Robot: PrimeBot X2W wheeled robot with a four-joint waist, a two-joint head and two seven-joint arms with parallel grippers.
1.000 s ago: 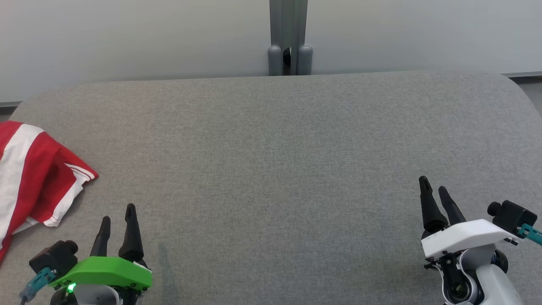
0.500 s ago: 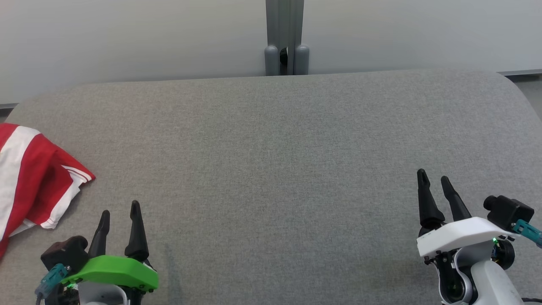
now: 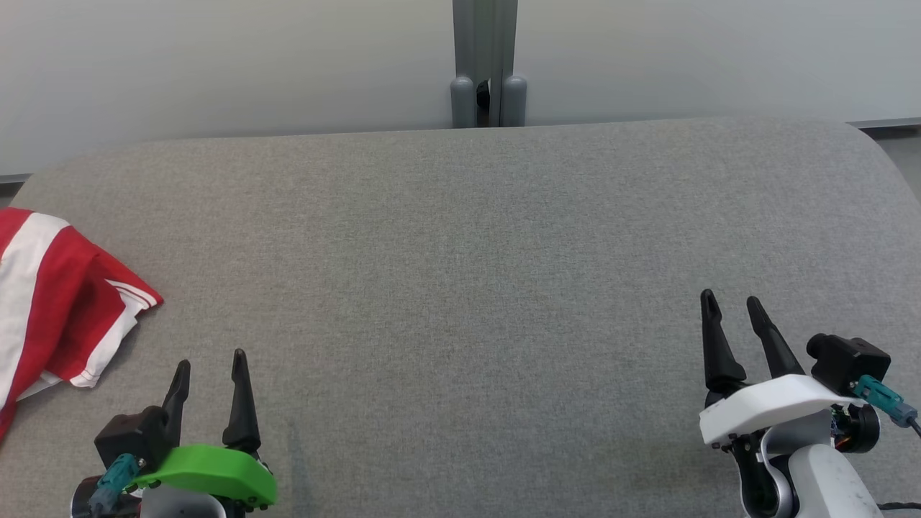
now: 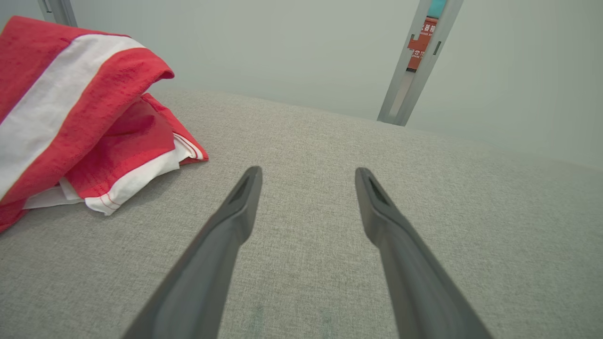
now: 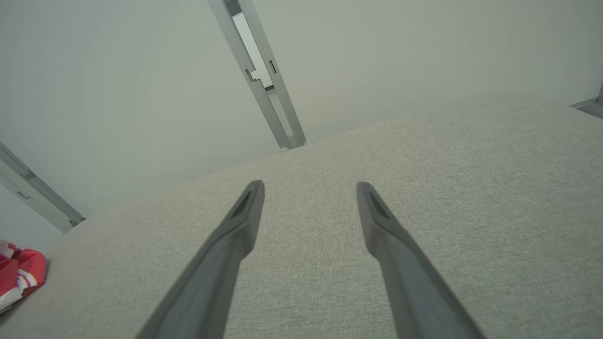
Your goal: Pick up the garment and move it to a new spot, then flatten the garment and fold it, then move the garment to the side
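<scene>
While the red-and-white striped garment (image 3: 50, 295) lies crumpled at the left edge of the grey bench (image 3: 460, 237), at about 9 o'clock in the head view, both arms sit low by the bench's near side. The left pincer (image 3: 211, 358), on its green mount at roughly 7 o'clock, has its two dark fingers spread apart with nothing between them. It stands near the garment but clear of it, with the cloth toward its 10 o'clock. In the left wrist view the garment is heaped at 10 o'clock beyond the left fingertip. A red fold with a broad white band lies on top, and a white hem with thin red lines pokes out below, resting on the bench. The right pincer (image 3: 731, 297), on its white mount at about 4 o'clock, is likewise parted and holds nothing, well apart from the garment. In the right wrist view a small patch of the garment shows at 8 o'clock. A grey post (image 3: 486, 65) rises against the pale wall (image 3: 216, 65) at 12 o'clock behind the bench.
</scene>
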